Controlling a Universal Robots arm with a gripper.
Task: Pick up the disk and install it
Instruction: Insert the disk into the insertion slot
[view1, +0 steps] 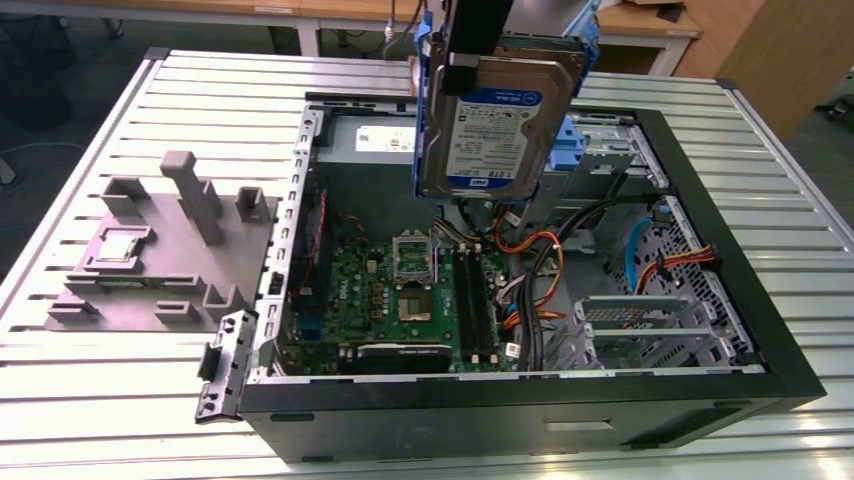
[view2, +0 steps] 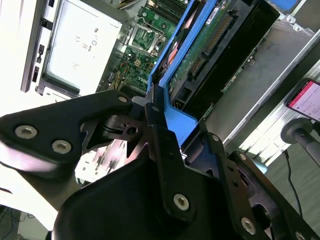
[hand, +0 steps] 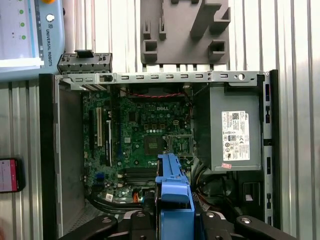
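Blue plastic is clamped between the gripper's fingers. In the second wrist view the gripper is closed on the edge of the blue frame that runs round the disk, whose green circuit-board side is turned to that camera. In the exterior view the disk is held on edge with its label side shown. It hangs from the gripper above the open computer case, over the far part of the interior, and touches nothing inside. Below it the motherboard and a tangle of orange cables are seen, and a metal drive cage stands towards the exterior view's right. The grey power supply with its white sticker is shown in the first wrist view. A grey fixture lies on the slatted table outside the case, at the exterior view's left. The pick-up is judged to be done and the carrying part of the installation to be in hand; nothing is seated yet. Seating is judged to call for the frame's rails to be lined up squarely with a bay, for the cables to be kept out of the way, and for a firm grip, since the drive is held by its plastic edge alone. Which bay is meant cannot be told.
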